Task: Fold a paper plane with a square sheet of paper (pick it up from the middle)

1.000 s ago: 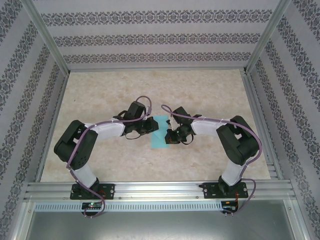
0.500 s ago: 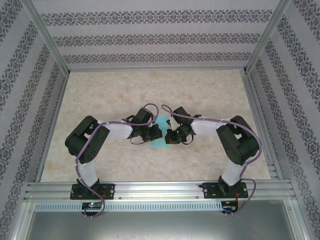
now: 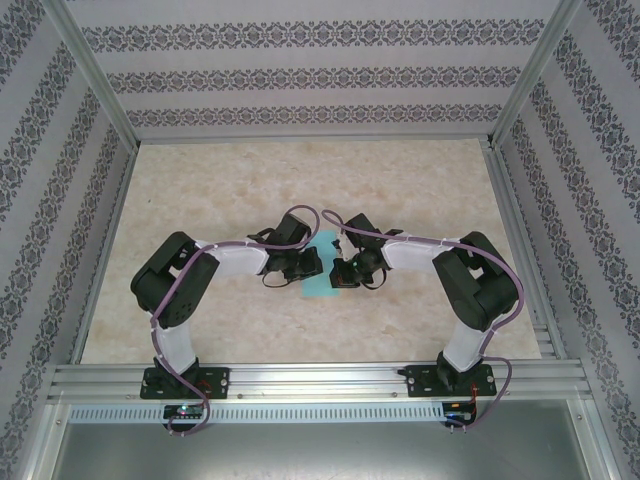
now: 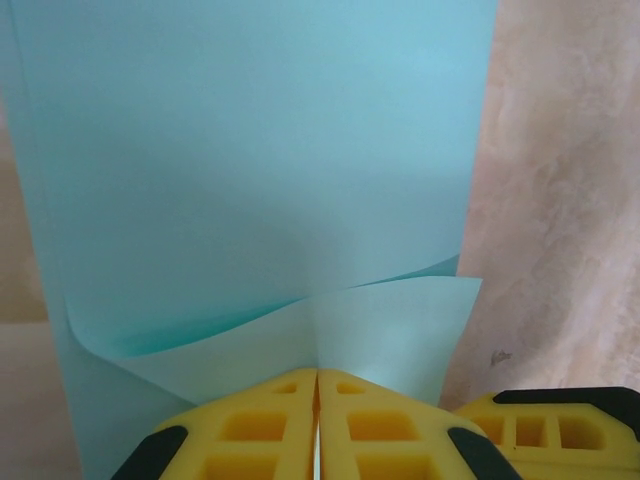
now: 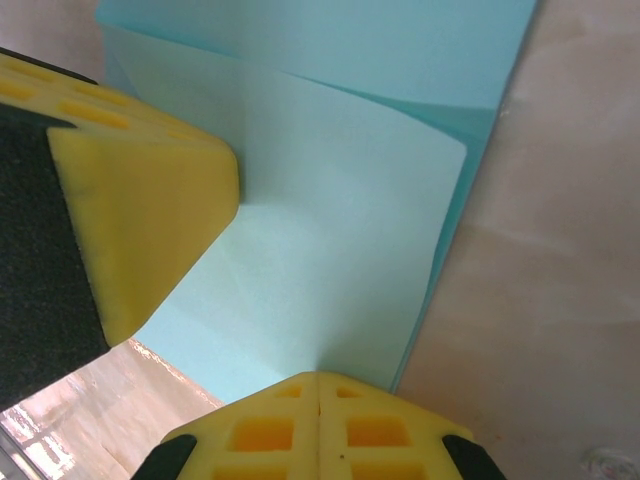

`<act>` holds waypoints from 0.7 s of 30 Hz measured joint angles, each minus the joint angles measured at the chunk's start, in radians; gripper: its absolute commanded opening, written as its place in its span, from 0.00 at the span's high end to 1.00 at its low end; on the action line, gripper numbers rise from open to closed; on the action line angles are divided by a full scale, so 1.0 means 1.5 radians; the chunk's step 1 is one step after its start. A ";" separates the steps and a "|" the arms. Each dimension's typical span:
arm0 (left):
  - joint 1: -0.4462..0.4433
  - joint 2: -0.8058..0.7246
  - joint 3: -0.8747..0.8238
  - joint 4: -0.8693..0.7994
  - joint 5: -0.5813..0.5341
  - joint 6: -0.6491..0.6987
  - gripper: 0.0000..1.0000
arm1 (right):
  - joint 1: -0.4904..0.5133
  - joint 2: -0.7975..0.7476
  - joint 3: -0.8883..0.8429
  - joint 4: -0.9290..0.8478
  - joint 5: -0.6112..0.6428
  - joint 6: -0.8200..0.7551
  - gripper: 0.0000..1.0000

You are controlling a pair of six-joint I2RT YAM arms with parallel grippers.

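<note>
Teal against beige: in the top view the square sheet of paper (image 3: 320,287) lies on the table (image 3: 220,190) midway between the arms, with the left fingers (image 3: 313,262) and right fingers (image 3: 338,273) meeting over it from either side, close together. Bare table surrounds it and the frame rails (image 3: 110,110) stand well apart, so there is ample room to sweep. In the left wrist view the left fingers (image 4: 308,395) are slightly open at the near edge of a raised flap (image 4: 390,325) that curls up off the flat lower layer (image 4: 250,150). One right finger (image 4: 560,430) sits just beside them. The sheet's right edge runs straight along bare table (image 4: 560,200). In the right wrist view the right fingers (image 5: 318,420) are closed on the flap (image 5: 330,230), with a left finger (image 5: 140,220) at its left side. Judgement: only the right fingers hold the flap, still loosely curled, probably so it can be laid over for a crease. Uneven pull could skew the fold line.
</note>
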 measured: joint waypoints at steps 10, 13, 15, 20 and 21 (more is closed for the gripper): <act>0.013 -0.031 -0.042 0.021 -0.035 0.000 0.89 | -0.001 -0.004 -0.009 0.010 0.001 0.000 1.00; 0.021 -0.031 -0.042 0.021 -0.034 0.001 0.89 | -0.001 -0.004 -0.009 0.011 0.000 0.000 1.00; 0.027 -0.031 -0.040 0.017 -0.033 0.005 0.89 | -0.001 -0.004 -0.009 0.011 0.000 0.000 1.00; 0.060 -0.029 -0.018 -0.021 -0.055 0.029 0.89 | -0.001 -0.006 -0.012 0.014 0.001 0.000 1.00; 0.066 -0.027 -0.012 -0.028 -0.062 0.035 0.89 | 0.000 -0.006 -0.013 0.016 0.001 0.000 1.00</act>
